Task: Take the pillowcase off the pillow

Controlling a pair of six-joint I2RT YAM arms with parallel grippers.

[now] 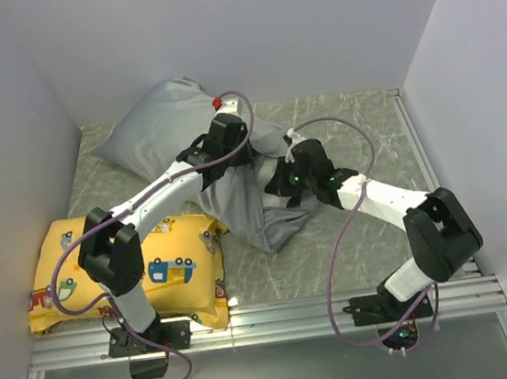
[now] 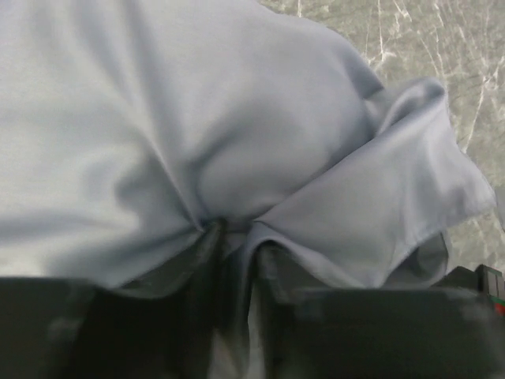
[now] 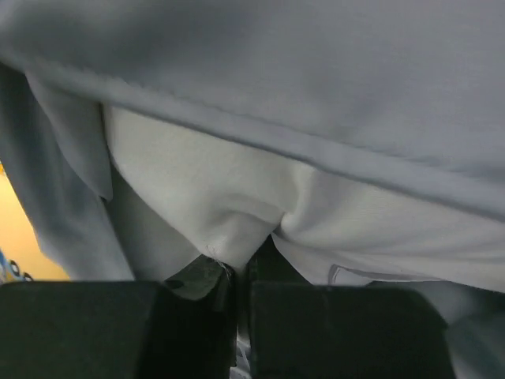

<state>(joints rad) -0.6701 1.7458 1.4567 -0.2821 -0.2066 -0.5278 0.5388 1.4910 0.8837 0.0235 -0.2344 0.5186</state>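
The pillowcase [image 1: 161, 117] lies on the table [image 1: 274, 284] as a long grey mass. Its plump, filled end sits at the far left, near the back wall. Its looser, wrinkled end trails toward the near centre, where it collapses into folds just beside the yellow cushion [image 1: 192, 289]. The pillow [image 3: 237, 197] is exposed most clearly in the right wrist view. There its white fabric shows below a hemmed grey edge of the pillowcase, with a sliver of the yellow cushion at the left edge of that view. The left end effector [image 2: 233, 237] sits on top of the pillowcase, about midway along its length. Its jaws are slightly open around a pinch of grey fabric, and creases radiate outward from the grip point. A loose grey flap spreads to the right of this grip, over bare table. The right end effector [image 3: 241, 260] is at the slack end of the pillowcase, to the right of and nearer than the left one. Its jaws are closed on a fold of the white pillow fabric, just under the grey hem. The two end effectors are near each other but do not touch.
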